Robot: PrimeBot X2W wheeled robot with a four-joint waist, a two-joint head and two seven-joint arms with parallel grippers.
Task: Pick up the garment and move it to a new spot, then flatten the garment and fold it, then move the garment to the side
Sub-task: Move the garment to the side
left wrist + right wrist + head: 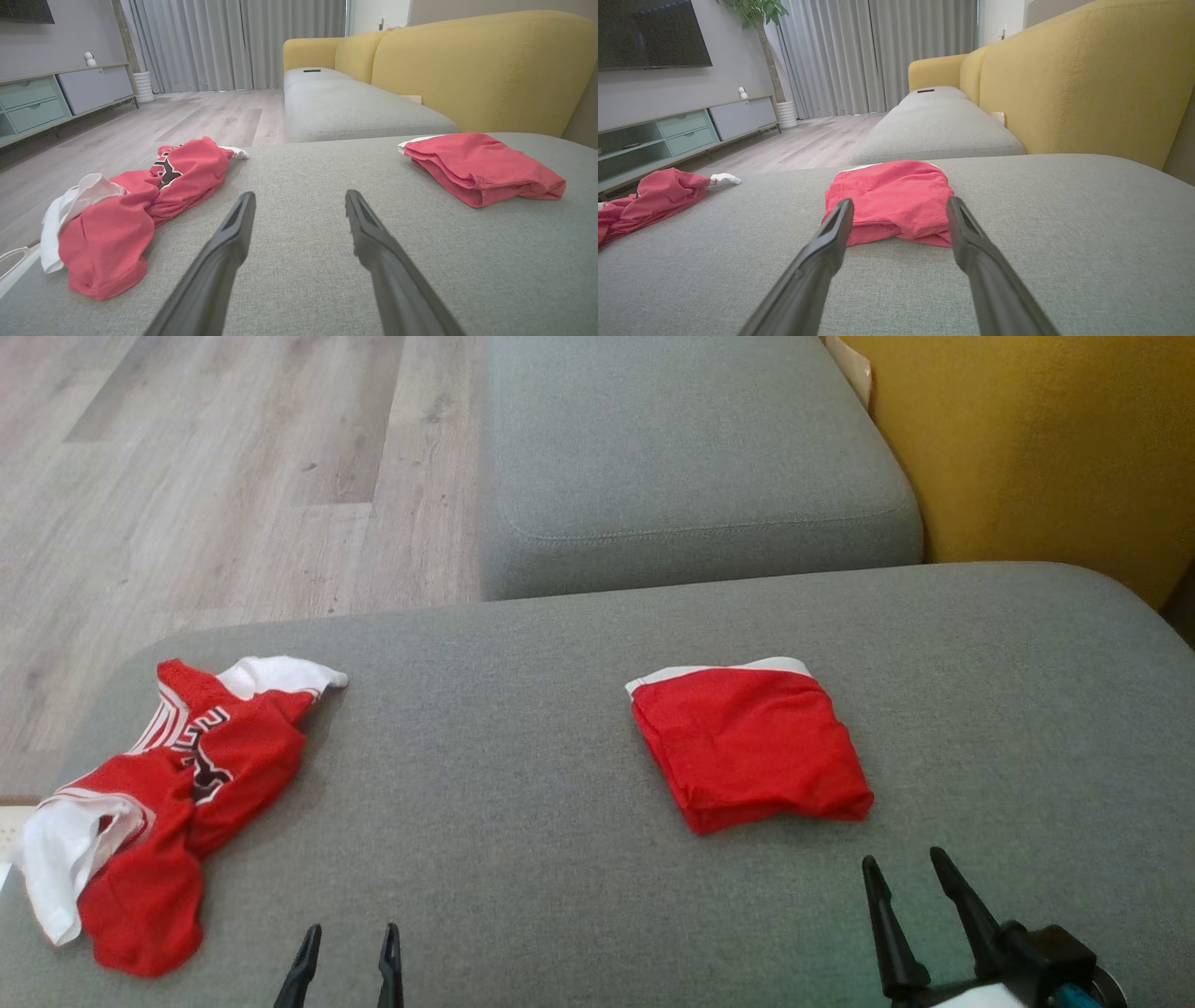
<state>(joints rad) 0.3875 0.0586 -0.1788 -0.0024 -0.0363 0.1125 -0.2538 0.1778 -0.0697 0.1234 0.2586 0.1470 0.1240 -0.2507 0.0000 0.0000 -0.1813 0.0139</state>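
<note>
A crumpled red and white garment (159, 803) with black lettering lies at the left end of the grey cushion (523, 784); it shows in the left wrist view (135, 210) and at the far left of the right wrist view (654, 198). A folded red garment (747, 747) with a white band lies right of centre (481, 168) (892, 200). My left gripper (350, 933) stands open near the front edge, right of the crumpled one, with nothing between its fingers (299, 198). My right gripper (901, 863) is open just short of the folded garment (899, 203), touching nothing.
A second grey seat cushion (691, 457) runs away behind, with a yellow sofa back (1046, 439) on the right. Wooden floor (205, 476) lies beyond the cushion's left edge. A cabinet (46, 100), curtains (224, 42) and a television (649, 32) stand far off.
</note>
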